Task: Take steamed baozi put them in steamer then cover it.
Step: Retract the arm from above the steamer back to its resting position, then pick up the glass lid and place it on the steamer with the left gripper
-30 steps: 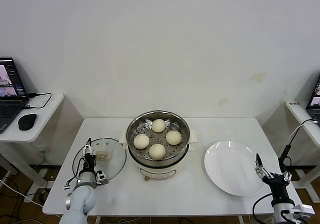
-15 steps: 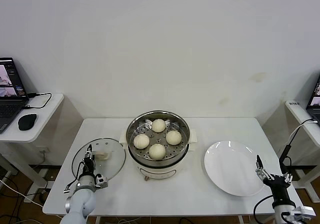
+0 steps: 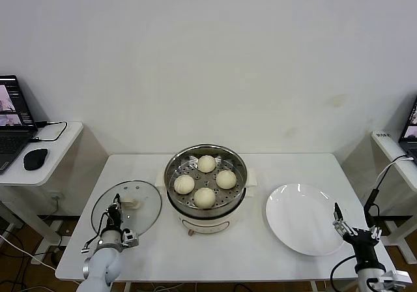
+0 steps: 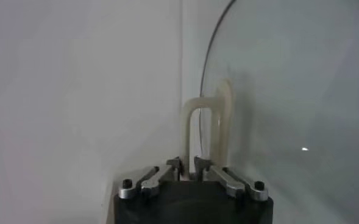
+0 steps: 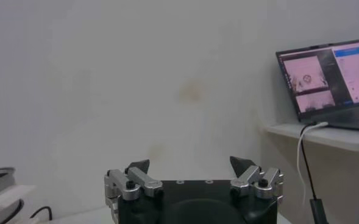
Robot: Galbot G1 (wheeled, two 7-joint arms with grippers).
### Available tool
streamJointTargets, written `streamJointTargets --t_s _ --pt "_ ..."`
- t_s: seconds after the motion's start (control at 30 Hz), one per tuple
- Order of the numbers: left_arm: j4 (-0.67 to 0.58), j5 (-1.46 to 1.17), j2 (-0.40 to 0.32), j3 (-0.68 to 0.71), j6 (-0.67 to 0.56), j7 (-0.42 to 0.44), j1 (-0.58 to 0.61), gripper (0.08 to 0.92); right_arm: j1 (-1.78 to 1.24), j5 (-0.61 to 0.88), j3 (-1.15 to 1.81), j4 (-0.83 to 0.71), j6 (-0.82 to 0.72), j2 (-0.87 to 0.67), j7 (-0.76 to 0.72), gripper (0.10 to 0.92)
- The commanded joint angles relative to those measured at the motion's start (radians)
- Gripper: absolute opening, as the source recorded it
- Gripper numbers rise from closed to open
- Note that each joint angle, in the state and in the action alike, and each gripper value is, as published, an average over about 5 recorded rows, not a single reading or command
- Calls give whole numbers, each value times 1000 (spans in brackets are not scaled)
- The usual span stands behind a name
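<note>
I am clamping my left gripper (image 4: pixel 189 173) on the glass cover's handle (image 4: pixel 206 131) (all four baozi (image 3: pixel 204 197) loaded), readying lift onto the steamer (image 3: pixel 206 208).

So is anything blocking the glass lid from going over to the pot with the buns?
Nothing visible is. The left gripper is shut on the cover handle, and only bare table lies between it and the steamer beside it.

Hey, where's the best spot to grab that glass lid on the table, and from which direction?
Grip the cover by its cream-white arched handle, pinching across its thin width. It lies flat on the table left of the steamer, so come in nearly level from the front of the table. The left gripper looks already shut on the handle.
</note>
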Motion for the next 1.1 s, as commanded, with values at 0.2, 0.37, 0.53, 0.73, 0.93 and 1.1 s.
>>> streamJointTargets --t_s 0.2,0.37,0.53,0.73,0.93,1.1 --pt "-337 -8 11 -30 52 95 128 148 12 6 -3 8 3 -4 -1 823" --pt "-520 -6 7 -41 85 126 210 144 16 10 -11 25 3 -6 -3 823" --pt "-642 30 -3 -44 154 175 266 144 19 16 -21 40 2 -8 -3 823" --pt "-758 139 -67 -90 225 302 283 144 27 25 -31 56 -1 -3 -1 823" --pt "-866 131 -72 -105 217 337 302 144 24 26 -42 67 2 0 -2 822" --pt "-948 64 -66 -77 224 354 318 144 17 25 -41 75 3 0 -3 823"
